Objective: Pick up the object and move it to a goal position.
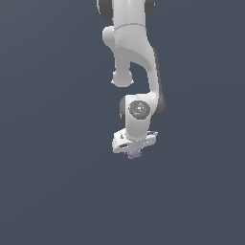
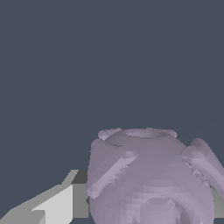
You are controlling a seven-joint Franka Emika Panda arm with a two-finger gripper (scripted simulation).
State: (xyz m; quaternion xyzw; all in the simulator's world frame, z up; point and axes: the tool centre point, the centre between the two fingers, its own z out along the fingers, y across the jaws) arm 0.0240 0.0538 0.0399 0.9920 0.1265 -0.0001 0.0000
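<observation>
The object [image 1: 134, 153] is a small pale purple knobbly lump that sits directly under the white gripper [image 1: 134, 151] in the middle of the exterior view. In the wrist view the object [image 2: 148, 175] is large and close, with a round opening on its upper side and stubby knobs. It lies between the fingers [image 2: 57, 205], which press against its two sides. Only a sliver of the other finger shows beside it. The gripper is shut on the object. The fingertips are hidden in the exterior view.
The white arm [image 1: 136, 52] comes down from the upper edge of the exterior view. A plain dark blue-grey surface [image 1: 48, 167] fills the rest of both views.
</observation>
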